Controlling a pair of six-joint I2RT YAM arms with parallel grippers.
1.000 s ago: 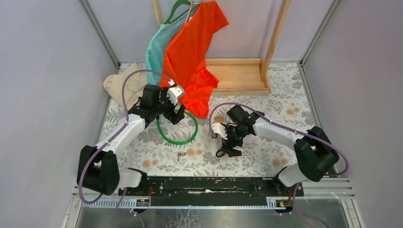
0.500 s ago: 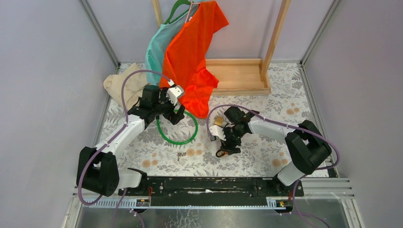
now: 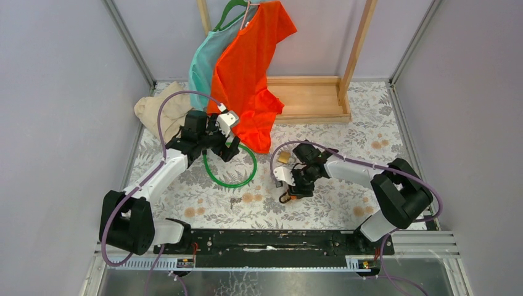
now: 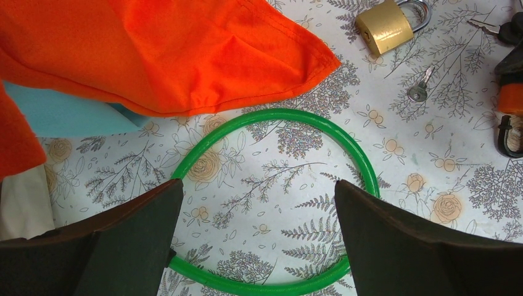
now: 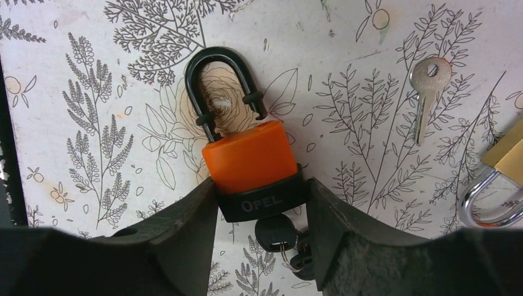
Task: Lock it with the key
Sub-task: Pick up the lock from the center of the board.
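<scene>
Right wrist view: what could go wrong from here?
1. The right end effector pinches only the black base of the orange padlock; it may pivot or slip when the shackle is pressed.
2. Its fingers crowd the black-headed key, leaving little room to turn it.
3. The silver key and brass padlock lie close by and could get knocked.

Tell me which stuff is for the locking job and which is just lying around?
For the job:
orange padlock
black-headed key at its bottom end
right gripper, holding the padlock

Just lying about:
brass padlock
bare metal key
green ring
orange shirt
teal shirt
beige cloth
</scene>
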